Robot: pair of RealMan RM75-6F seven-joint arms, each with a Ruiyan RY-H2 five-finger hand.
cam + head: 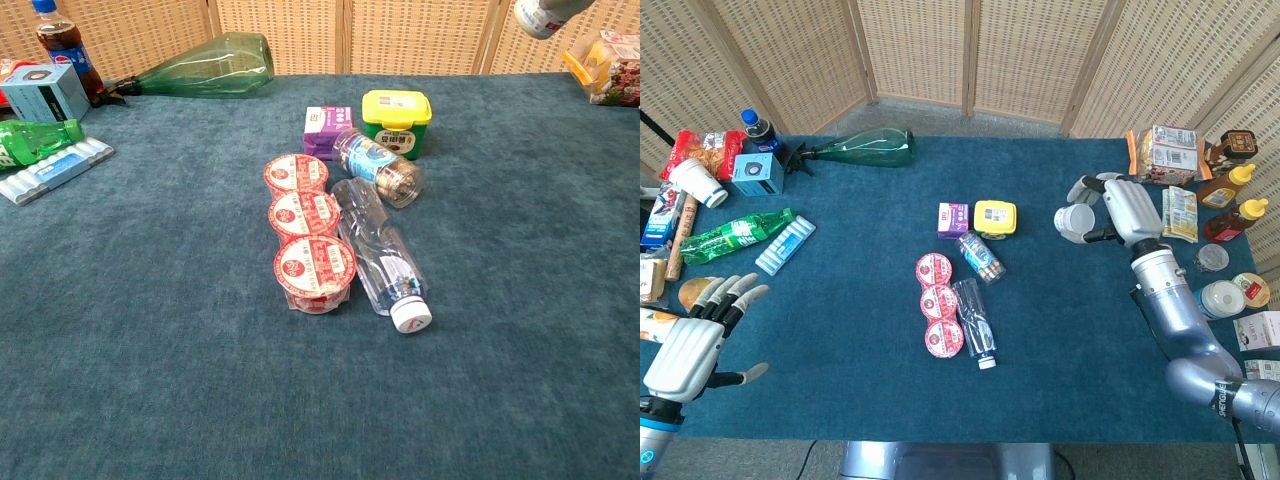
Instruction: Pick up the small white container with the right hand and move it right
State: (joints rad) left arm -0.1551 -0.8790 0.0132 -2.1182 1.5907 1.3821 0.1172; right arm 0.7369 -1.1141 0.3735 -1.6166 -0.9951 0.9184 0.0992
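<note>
My right hand [1118,205] holds the small white container [1074,221] lifted off the blue cloth, to the right of the yellow tub [995,217]. In the chest view only the container's bottom [540,17] shows at the top edge, tilted and high above the table; the right hand itself is cut off there. My left hand [695,340] hovers at the table's near left corner with its fingers spread and nothing in it.
Three red-lidded cups [938,301] and two lying clear bottles [973,320] fill the middle. Sauce bottles [1235,201], packets [1178,213] and jars [1218,297] crowd the right edge. Snacks, a cola bottle [758,128] and green bottles [732,234] line the left side.
</note>
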